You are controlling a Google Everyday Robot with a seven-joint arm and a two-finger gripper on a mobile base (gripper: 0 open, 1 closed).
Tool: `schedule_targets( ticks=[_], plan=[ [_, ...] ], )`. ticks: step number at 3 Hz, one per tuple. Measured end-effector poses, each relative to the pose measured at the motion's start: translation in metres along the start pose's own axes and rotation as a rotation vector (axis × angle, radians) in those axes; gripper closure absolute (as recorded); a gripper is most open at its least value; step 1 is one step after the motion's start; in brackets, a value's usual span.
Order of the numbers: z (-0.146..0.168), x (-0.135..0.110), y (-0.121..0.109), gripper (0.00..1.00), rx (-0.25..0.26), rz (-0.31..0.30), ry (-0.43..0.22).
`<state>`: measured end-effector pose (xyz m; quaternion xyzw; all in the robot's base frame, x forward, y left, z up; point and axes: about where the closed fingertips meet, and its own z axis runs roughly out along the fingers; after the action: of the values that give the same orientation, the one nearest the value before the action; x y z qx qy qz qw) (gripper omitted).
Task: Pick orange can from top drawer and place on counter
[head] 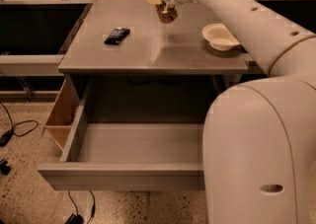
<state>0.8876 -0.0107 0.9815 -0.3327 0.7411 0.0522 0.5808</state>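
My gripper [160,2] reaches over the far middle of the grey counter [148,53] and is shut on the orange can [167,14]. The can hangs tilted just above the counter's surface. The top drawer [133,168] stands pulled wide open below the counter, and the part of its inside that shows holds nothing. My large white arm covers the drawer's right end.
A flat black packet [117,35] lies on the counter's left part. A white bowl [220,36] sits on its right part. A light wooden side panel [61,114] stands left of the drawer. Cables lie on the speckled floor [19,129].
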Motion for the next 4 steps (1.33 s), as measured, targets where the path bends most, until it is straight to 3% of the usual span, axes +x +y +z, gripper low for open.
schedule_targets(
  ticks=[1,3,4],
  plan=[
    [0.02,0.027,-0.019,1.0,0.095,0.068,-0.041],
    [0.06,0.024,-0.054,1.0,0.211,0.153,-0.287],
    [0.063,0.014,-0.051,0.81,0.203,0.17,-0.315]
  ],
)
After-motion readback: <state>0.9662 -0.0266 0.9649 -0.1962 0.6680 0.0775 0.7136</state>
